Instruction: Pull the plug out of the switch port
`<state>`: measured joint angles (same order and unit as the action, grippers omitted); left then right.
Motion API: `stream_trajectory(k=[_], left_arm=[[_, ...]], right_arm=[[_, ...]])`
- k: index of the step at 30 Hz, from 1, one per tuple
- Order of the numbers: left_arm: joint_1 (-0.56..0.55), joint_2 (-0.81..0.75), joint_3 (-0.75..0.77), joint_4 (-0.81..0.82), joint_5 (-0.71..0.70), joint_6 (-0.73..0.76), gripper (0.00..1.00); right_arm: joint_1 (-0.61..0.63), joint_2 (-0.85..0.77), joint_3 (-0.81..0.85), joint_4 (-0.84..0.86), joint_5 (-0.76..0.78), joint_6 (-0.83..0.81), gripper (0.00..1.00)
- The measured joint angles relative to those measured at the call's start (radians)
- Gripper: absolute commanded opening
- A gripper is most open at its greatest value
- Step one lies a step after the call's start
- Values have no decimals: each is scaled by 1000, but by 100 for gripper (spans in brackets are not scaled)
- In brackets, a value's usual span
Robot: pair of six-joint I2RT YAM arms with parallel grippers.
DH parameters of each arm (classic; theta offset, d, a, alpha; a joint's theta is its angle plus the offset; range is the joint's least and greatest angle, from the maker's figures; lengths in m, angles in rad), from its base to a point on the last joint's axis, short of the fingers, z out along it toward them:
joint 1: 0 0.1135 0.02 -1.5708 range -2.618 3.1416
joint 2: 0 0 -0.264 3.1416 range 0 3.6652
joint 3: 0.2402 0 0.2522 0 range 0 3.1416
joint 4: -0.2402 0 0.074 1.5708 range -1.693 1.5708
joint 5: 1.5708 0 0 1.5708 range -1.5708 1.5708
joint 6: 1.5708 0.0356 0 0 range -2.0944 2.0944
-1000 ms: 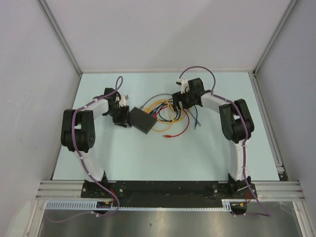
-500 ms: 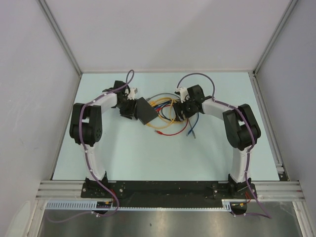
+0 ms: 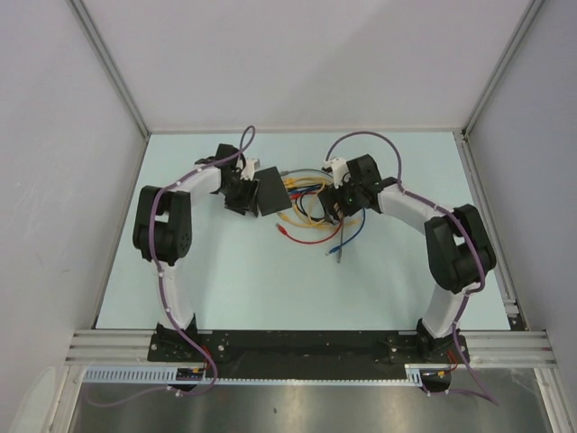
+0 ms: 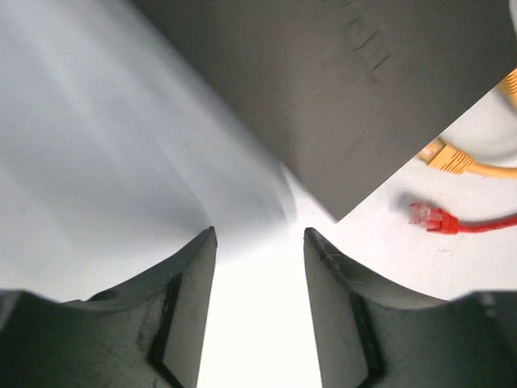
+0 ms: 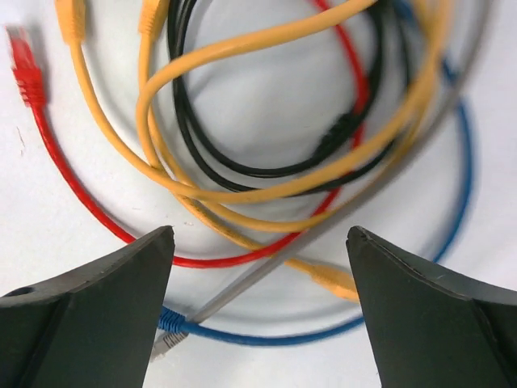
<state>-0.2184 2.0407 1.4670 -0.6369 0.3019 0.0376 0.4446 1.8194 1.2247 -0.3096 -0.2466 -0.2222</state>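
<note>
The black switch [image 3: 269, 192] lies tilted at the back middle of the table. In the left wrist view the switch [image 4: 347, 81] fills the top, with its corner just beyond my fingertips. My left gripper [image 3: 242, 193] is open and empty right beside the switch's left side; nothing sits between its jaws [image 4: 258, 236]. A tangle of yellow, red, blue, black and grey cables [image 3: 311, 209] runs from the switch's right edge. Which plug sits in a port is hidden. My right gripper [image 3: 339, 204] hovers open over the cables [image 5: 258, 121], its gripper [image 5: 260, 236] empty.
A loose red plug [image 3: 281, 231] and a yellow plug [image 4: 448, 158] lie on the table near the switch; the red plug shows too in the left wrist view [image 4: 428, 218]. A blue-and-grey cable end [image 3: 337, 256] lies nearer me. Grey walls enclose the pale table [image 3: 270, 289].
The left gripper has moved back and right, and the switch has shifted with it and turned more upright. The right gripper has come nearer over the cables. The loose front cable ends have swung left.
</note>
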Motion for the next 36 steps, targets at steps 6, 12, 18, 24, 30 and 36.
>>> stream_trajectory(k=[6,12,18,24,30,36], left_arm=[[51,-43,41,-36,0,16,68],[71,21,326,-51,-6,16,79],[78,250,697,-65,-8,16,81],[81,410,832,-58,-51,-16,77],[71,480,866,-62,-143,-65,77],[45,499,866,-88,-185,-90,77]], right_arm=[[-95,-69,42,2,-37,39,96],[-151,-17,134,63,-69,115,97],[-166,211,347,92,-103,176,97],[-189,333,423,92,-106,208,97],[-191,347,423,94,-130,241,98],[-154,346,390,98,-148,240,100]])
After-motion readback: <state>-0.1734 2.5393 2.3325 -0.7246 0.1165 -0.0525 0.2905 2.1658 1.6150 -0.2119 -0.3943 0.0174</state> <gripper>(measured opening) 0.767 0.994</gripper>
